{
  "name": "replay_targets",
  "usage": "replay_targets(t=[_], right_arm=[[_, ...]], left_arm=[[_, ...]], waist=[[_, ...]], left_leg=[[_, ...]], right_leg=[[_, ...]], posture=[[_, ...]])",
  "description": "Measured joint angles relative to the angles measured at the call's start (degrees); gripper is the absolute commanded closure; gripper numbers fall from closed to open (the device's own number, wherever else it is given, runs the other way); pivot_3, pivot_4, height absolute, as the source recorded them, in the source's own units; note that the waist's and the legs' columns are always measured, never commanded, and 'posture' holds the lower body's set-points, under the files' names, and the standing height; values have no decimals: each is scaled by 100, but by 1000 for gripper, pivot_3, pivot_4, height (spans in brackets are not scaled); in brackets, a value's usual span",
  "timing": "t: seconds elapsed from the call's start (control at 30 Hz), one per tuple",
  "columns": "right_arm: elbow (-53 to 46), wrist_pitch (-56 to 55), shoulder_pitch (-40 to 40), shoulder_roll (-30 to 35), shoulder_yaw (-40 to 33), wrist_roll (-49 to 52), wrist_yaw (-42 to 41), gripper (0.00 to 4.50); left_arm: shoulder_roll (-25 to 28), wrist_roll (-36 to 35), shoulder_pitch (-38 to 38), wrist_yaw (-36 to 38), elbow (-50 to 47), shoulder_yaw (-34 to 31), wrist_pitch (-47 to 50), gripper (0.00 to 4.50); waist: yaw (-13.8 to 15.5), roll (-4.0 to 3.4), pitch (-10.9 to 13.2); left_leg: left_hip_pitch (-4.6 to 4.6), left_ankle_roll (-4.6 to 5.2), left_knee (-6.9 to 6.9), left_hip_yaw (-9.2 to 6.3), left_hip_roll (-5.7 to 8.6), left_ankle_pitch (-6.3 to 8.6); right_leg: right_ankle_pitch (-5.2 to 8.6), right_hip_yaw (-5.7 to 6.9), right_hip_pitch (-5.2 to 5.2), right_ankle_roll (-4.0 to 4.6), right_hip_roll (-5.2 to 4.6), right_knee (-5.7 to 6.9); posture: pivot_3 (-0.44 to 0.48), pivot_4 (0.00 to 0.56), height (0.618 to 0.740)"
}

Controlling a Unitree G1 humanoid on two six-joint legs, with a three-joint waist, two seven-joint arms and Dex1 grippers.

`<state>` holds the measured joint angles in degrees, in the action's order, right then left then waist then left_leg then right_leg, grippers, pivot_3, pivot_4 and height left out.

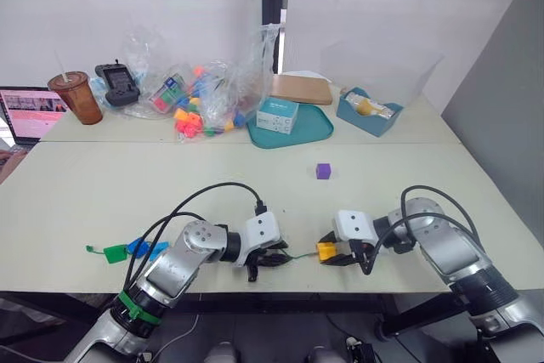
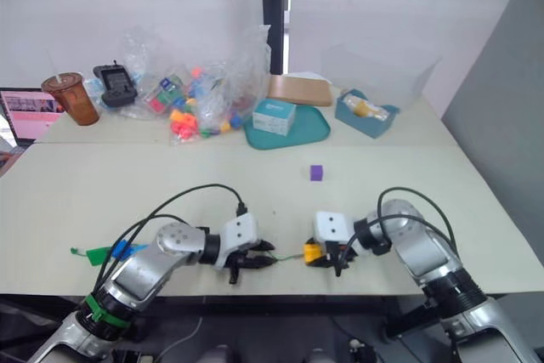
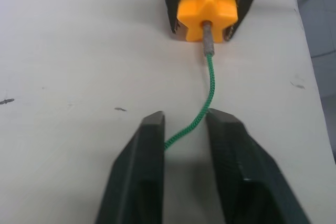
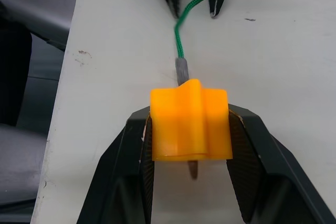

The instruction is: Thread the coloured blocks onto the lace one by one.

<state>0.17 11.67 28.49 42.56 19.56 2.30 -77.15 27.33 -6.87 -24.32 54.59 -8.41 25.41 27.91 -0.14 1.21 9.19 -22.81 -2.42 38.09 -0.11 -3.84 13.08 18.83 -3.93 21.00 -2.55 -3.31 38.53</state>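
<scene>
A pale table (image 1: pixel 102 201) is filling the middle of the head views, with a white wall running across the top of the frame. Along the far edge, in the upper left of the frame, an iced drink cup (image 1: pixel 76 97) is standing beside a laptop (image 1: pixel 30 113), and a clear bag of bright toy pieces (image 1: pixel 197 99) is lying near a teal tray (image 1: pixel 293 129) and a blue bin (image 1: pixel 368 113) toward the upper centre. Right of centre, the purple block (image 1: pixel 323 171) is sitting alone on bare table, well apart from both arms. At lower centre the right gripper (image 4: pixel 190 129) is pinching the orange-yellow block (image 4: pixel 190 124) between its two fingers, one pressing on each side face. The stiff tip of the lace (image 3: pixel 202 106) is sitting inside the block's hole, its end showing through on the gripper side. From there the green cord is running across the table to the left gripper (image 3: pixel 185 129), whose fingers are standing slightly apart with the cord passing between them and touching one finger; a firm grip cannot be confirmed. At lower left of the frame the blue blocks (image 1: pixel 146 249) are lying just beside the green tab end (image 1: pixel 113 253), near the table's front edge.
</scene>
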Motion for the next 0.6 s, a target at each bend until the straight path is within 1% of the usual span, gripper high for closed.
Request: replay_targets(t=[0.03, 0.2, 0.47, 0.6], right_arm=[[-7, 2, -3, 0, 0, 0, 1, 3137], [-33, 35, -5, 9, 0, 0, 0, 3137], [-78, 90, -4, 34, -1, -5, 12, 3137], [-84, 109, -7, 48, -4, -1, 24, 3137]], left_arm=[[-39, 14, -10, 2, 38, 17, -46, 4467], [-217, 16, -14, 48, 111, 77, -149, 4467], [-804, 11, -336, 69, 315, 246, 90, 4467], [-853, 5, -398, 68, 348, 257, 152, 4467]], waist=[[0, 0, 0], [0, 0, 0], [2, 1, 1], [-1, 0, 1]], left_leg=[[0, 1, 0, 0, 0, 0], [-2, 3, -1, 0, 0, 2], [-6, 3, -1, 1, 1, 2], [-7, 3, -1, 1, 1, 2]], right_leg=[[0, 0, 0, 0, 0, -1], [0, -1, 0, 0, 0, -6], [0, -1, 3, 0, 0, -6], [0, -1, 4, 0, 0, -6]], posture=[[0, 150, 740], [0, 150, 740], [0, 150, 740], [0, 150, 740]])
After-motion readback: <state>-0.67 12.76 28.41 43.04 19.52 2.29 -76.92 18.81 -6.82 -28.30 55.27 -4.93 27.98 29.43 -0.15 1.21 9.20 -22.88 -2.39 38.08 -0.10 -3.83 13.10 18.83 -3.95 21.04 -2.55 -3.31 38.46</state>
